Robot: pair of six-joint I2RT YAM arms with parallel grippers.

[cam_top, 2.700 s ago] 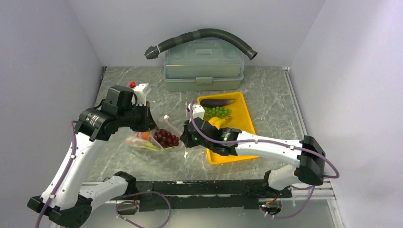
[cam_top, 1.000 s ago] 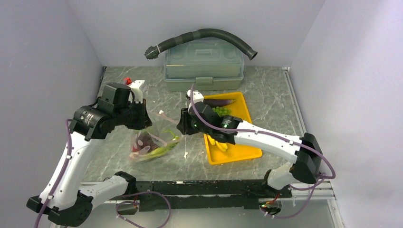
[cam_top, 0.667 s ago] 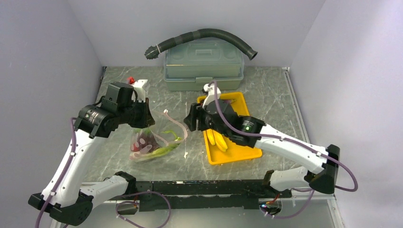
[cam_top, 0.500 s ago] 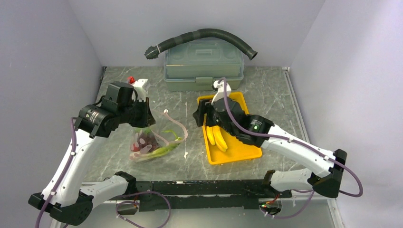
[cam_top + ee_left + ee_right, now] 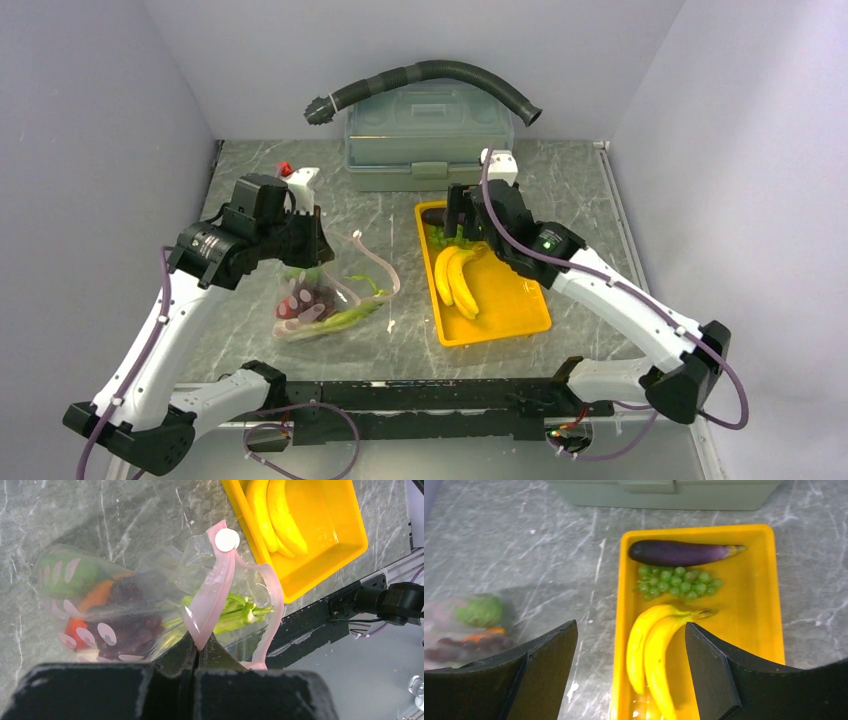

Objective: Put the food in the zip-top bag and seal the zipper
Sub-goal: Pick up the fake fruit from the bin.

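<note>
Over tray [image 5: 751, 620], right pincer [image 5: 630, 627] hangs spread; left pincer [image 5: 196, 652] pinches zipper [image 5: 216, 585].

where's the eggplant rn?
Right wrist view: the eggplant lies across the far end of the yellow tray, just beyond the green grapes, near the grey-green box.

No legible text, labels, brands or numbers in any view. The only print on the bag is the pale pink ovals, and that's a pattern, not characters. The box [image 5: 428, 130] and tray [image 5: 749, 620] show nothing readable.
</note>
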